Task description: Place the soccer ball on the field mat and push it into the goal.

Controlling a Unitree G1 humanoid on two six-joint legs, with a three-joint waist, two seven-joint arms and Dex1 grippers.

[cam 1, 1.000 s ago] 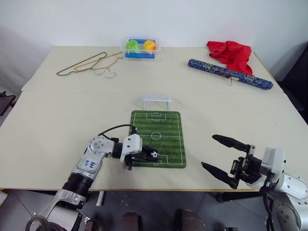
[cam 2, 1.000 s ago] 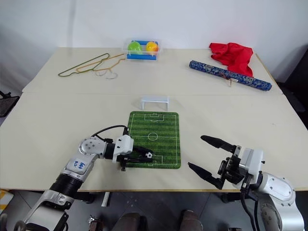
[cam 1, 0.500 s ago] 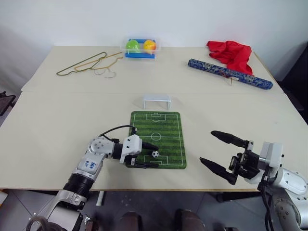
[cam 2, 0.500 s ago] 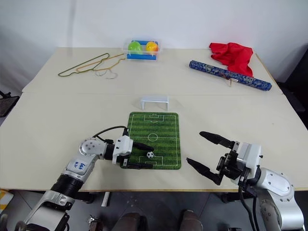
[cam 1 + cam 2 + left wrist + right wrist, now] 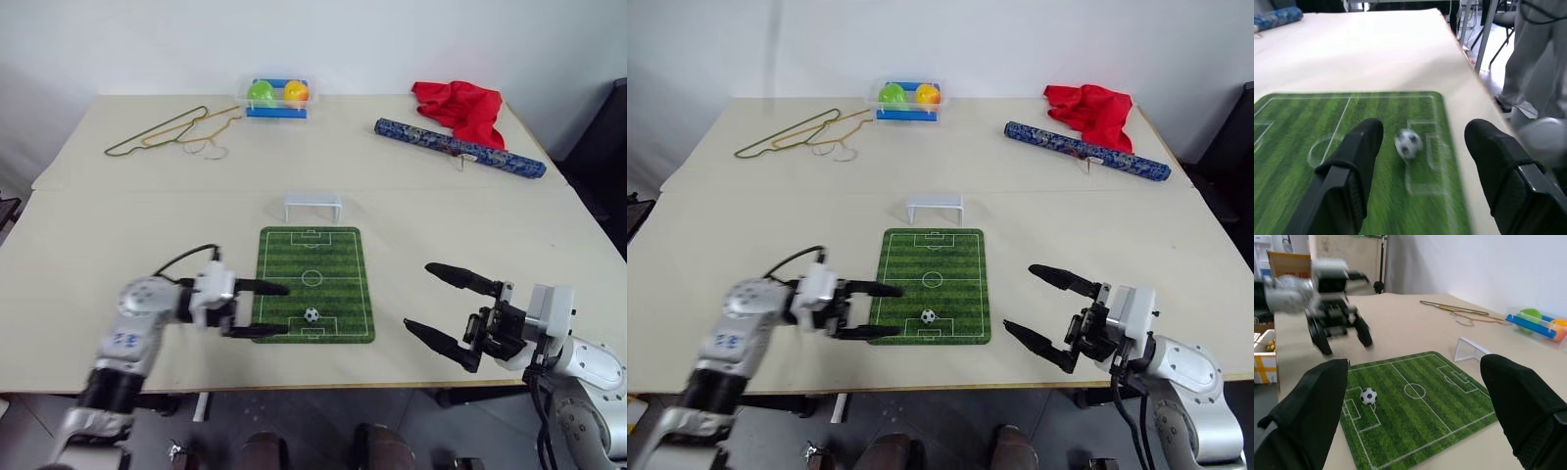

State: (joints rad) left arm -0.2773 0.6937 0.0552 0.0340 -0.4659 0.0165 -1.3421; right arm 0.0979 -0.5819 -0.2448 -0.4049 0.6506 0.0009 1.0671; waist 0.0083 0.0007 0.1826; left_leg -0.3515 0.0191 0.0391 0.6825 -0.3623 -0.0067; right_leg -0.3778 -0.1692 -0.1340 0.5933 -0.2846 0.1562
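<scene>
On the field mat [image 5: 312,298] near its close end, your head view shows the soccer ball [image 5: 312,315] resting free, the goal [image 5: 313,207] just beyond the far end. Your left tool [image 5: 268,309] stands part open beside the mat; your right tool [image 5: 443,309] hangs wide, empty. Through the left wrist, the ball [image 5: 1408,143] looks light and quick to roll: nudge it squarely from behind.

path soccer ball [image 5: 312,315] to goal [image 5: 313,207]: bare field mat [image 5: 323,262] | obstacles: none between
</scene>
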